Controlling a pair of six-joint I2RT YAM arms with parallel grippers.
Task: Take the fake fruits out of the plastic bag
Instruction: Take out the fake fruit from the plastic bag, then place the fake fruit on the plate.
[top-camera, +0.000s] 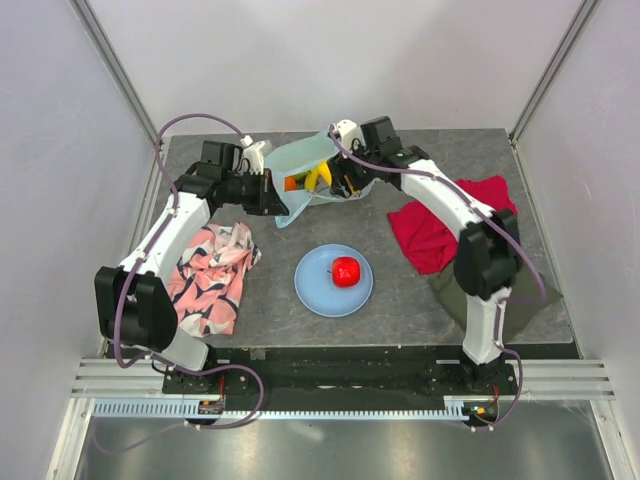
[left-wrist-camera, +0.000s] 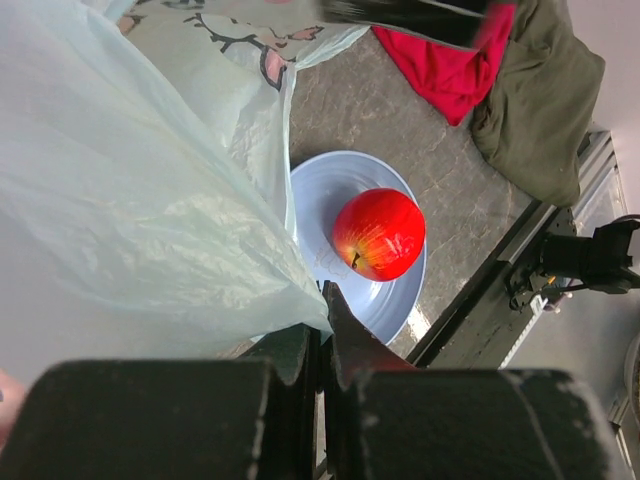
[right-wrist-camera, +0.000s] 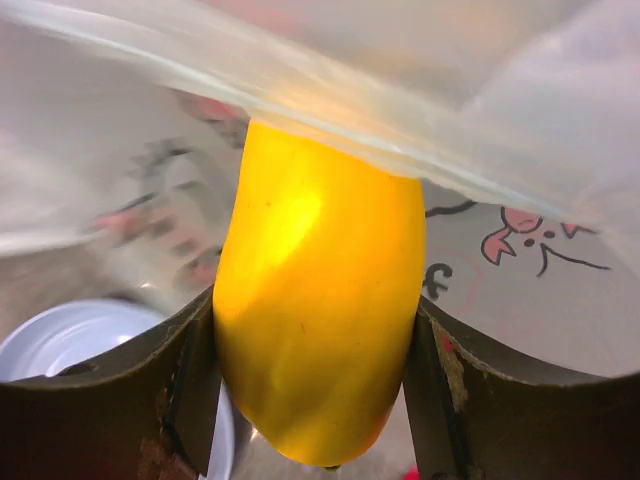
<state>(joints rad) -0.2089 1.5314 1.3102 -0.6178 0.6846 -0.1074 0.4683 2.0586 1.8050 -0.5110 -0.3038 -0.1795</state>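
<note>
Grey table (top-camera: 275, 310) lies under both arms. My left claw (left-wrist-camera: 325, 300) is squeezed fully closed, pinching the edge of the bag (left-wrist-camera: 130, 220), which billows out ahead of it. My right claw (right-wrist-camera: 315, 385) reaches inside the bag, its fingers pressed against both sides of the mango (right-wrist-camera: 315, 300). Beyond the left claw, a red apple (left-wrist-camera: 379, 233) sits on the plate (left-wrist-camera: 320, 200).

2 white arms (top-camera: 165, 235), black joints (top-camera: 130, 305), purple cables (top-camera: 200, 120).
</note>
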